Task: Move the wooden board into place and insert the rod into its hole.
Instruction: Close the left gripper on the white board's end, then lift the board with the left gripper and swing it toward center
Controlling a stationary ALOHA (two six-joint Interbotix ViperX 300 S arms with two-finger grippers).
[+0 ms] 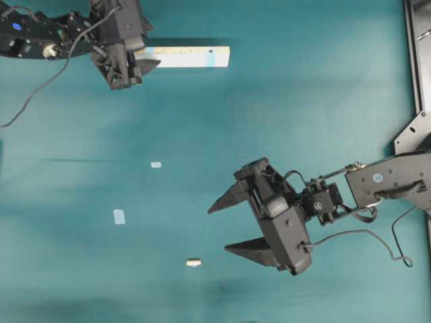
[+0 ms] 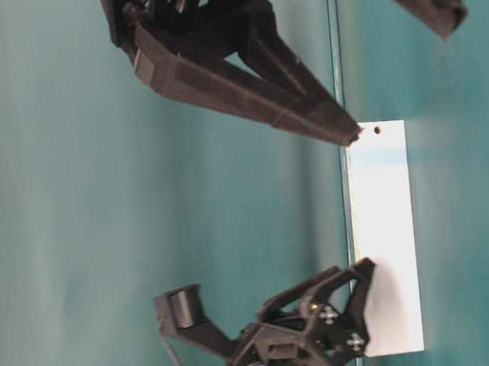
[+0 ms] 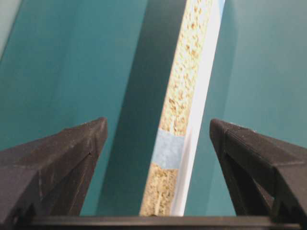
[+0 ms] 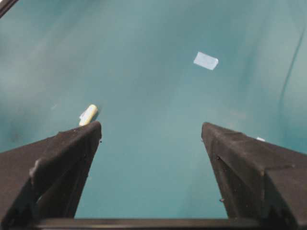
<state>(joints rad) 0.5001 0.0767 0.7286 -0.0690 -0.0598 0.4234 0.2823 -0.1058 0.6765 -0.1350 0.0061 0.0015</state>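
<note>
I am seeing the wooden board (image 1: 183, 56) standing on its long edge at the far side of the smooth teal table (image 1: 303, 101), its speckled chipboard edge and pale blue patch facing my left wrist camera. My left tool (image 3: 158, 132) is straddling it, matte black wedge fingers spread wide and holding nothing. The right tool (image 1: 217, 227) is gaping too, released, near the small cream cylindrical rod (image 1: 193, 262).

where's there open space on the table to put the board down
Bare cloth spans the middle, between the wooden board at the top and two tape squares. It's tighter low down, around the rod and the open right hand.
</note>
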